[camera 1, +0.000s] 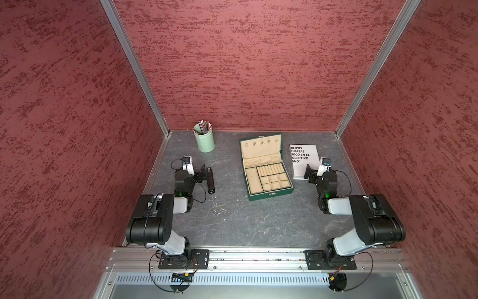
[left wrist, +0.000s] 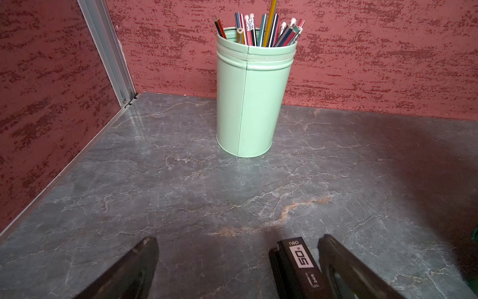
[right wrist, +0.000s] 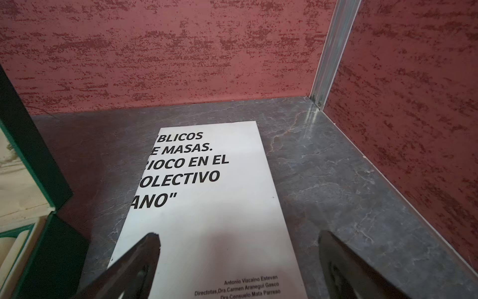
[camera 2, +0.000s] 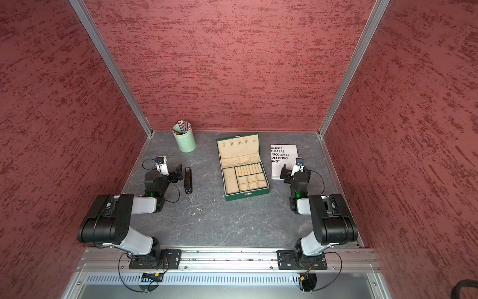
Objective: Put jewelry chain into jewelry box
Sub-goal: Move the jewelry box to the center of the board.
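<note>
Beneath both grippers spreads the grey marbled table (camera 1: 258, 227). Between the left gripper (left wrist: 238, 240) and the right gripper (right wrist: 239, 235), nearer the right one, the jewelry box (camera 1: 270, 195) sits with its lid raised. Under the right gripper's wide-apart jaws lies a printed sheet (right wrist: 207, 220). Ahead of the left gripper stands a mint pencil cup (left wrist: 251, 103). A black stapler (left wrist: 297, 266) shows between its spread jaws, just beside one finger. Behind the left gripper, beside its arm, the jewelry chain (camera 1: 216, 207) lies bunched on the table, held by neither.
</note>
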Robot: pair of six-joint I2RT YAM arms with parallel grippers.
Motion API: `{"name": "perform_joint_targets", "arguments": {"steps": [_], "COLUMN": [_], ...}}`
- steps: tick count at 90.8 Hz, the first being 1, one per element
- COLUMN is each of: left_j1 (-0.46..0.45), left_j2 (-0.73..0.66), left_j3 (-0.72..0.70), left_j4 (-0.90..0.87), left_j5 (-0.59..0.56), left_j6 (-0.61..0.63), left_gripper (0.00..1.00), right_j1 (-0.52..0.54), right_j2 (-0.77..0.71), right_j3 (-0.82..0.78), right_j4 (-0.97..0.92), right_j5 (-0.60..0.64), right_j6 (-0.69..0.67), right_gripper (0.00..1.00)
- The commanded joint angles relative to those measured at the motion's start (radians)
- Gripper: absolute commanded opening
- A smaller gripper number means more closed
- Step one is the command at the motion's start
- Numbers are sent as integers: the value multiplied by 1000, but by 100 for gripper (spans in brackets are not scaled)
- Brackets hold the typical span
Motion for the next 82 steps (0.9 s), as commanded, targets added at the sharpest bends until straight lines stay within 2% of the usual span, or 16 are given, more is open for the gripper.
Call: {"name": "perform_joint_targets", "arguments": {"steps": [1, 42, 45, 48, 53, 63, 68, 77, 79, 82], "left_j1": [-2, 13, 10, -4, -37, -50, -55, -46, -42, -39], "left_j2": [-4, -3, -5, -16, -86, -242, -335, -440, -448, -454], "left_j3": [1, 0, 2, 13, 36, 71, 94, 224, 265, 340], "left_j4": [1, 0, 1, -15, -119, -280, -373, -719, -831, -1007], "left_j5": [0, 32, 21, -41, -189, -318, -380, -426, -428, -430], "left_j6": [-2, -8, -7, -11, -27, -59, -104, -295, -370, -508], "left_gripper": [100, 100, 100, 100, 100, 100, 100, 100, 100, 100], "right_j1": [4, 3, 4, 4, 4, 3, 64, 119, 125, 131], "right_j2": [-8, -10, -8, -8, -11, -69, -103, -178, -190, -227], "right_j3": [5, 4, 4, 4, 8, 0, 15, 113, 139, 183], "right_j4": [-6, -6, -4, -5, -14, -48, -79, -277, -330, -445], "right_j5": [-8, -9, -9, -10, -10, -7, 137, 282, 302, 327], "right_j6": [4, 4, 5, 5, 8, -2, -27, -41, -30, 58], "right_gripper": [99, 99, 99, 99, 99, 99, 99, 99, 99, 99]}}
